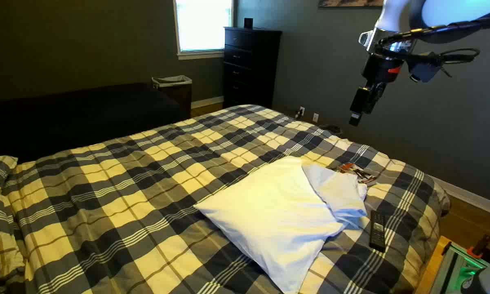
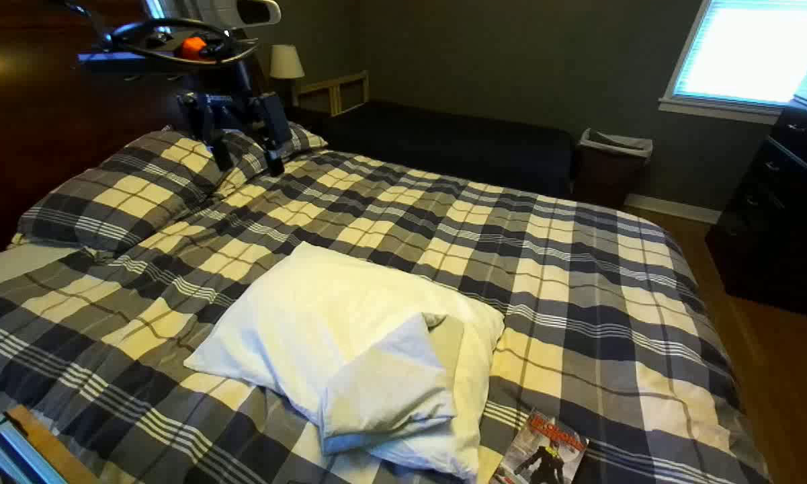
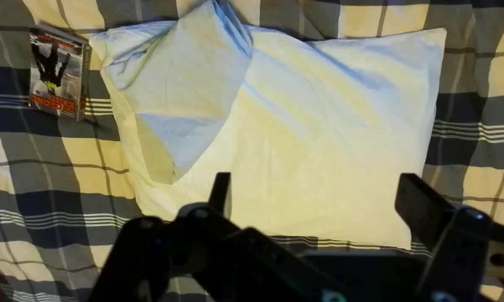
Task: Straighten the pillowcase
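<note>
The pillowcase is a small pale bluish-white cloth, rumpled and partly folded over itself. It lies on one end of the white pillow, and it shows in both exterior views and in the wrist view. The larger white pillow lies flat on the plaid bedcover; it also shows elsewhere. My gripper is high above the bed in both exterior views, touching nothing. In the wrist view its fingers are wide apart and empty, with the pillow below and the pillowcase to the upper left.
A boxed case with a printed cover lies beside the pillow's pillowcase end; it also shows in both exterior views. A black remote lies near it on the plaid bedcover. Plaid pillows lie by the headboard.
</note>
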Motion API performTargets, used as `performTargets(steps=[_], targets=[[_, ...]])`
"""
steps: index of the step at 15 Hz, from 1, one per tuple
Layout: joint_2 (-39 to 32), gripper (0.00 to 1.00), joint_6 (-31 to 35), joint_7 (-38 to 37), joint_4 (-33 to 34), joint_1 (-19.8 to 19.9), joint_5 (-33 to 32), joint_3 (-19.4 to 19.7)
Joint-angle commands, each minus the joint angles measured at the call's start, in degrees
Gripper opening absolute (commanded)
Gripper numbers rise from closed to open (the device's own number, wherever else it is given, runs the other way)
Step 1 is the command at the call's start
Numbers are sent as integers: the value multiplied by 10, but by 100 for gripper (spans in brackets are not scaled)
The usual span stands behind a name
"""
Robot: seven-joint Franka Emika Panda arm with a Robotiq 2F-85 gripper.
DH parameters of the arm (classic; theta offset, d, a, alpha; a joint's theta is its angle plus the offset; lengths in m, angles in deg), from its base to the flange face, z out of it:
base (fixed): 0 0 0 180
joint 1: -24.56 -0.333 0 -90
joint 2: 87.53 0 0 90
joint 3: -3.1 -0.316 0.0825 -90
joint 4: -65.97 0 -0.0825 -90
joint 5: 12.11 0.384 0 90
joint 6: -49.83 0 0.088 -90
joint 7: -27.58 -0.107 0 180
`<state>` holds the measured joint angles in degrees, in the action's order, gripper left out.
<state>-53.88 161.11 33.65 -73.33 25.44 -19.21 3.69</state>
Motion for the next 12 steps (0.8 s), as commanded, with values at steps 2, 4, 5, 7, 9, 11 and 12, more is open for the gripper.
performTargets(steps=[2, 4, 5, 7, 9, 11, 12], targets=[[0, 100, -2, -1, 2, -3, -1, 2], [-14, 100, 4, -1, 0, 0, -1, 7], [-27, 100, 25, -3, -8, 8, -8, 13], [-40, 100, 54, 7, -26, 21, -18, 32], [-58, 100, 99, 13, -45, 37, -26, 54], [-86, 100, 149, 33, -60, 53, -28, 81], [-101, 100, 169, 46, -64, 61, -30, 93]])
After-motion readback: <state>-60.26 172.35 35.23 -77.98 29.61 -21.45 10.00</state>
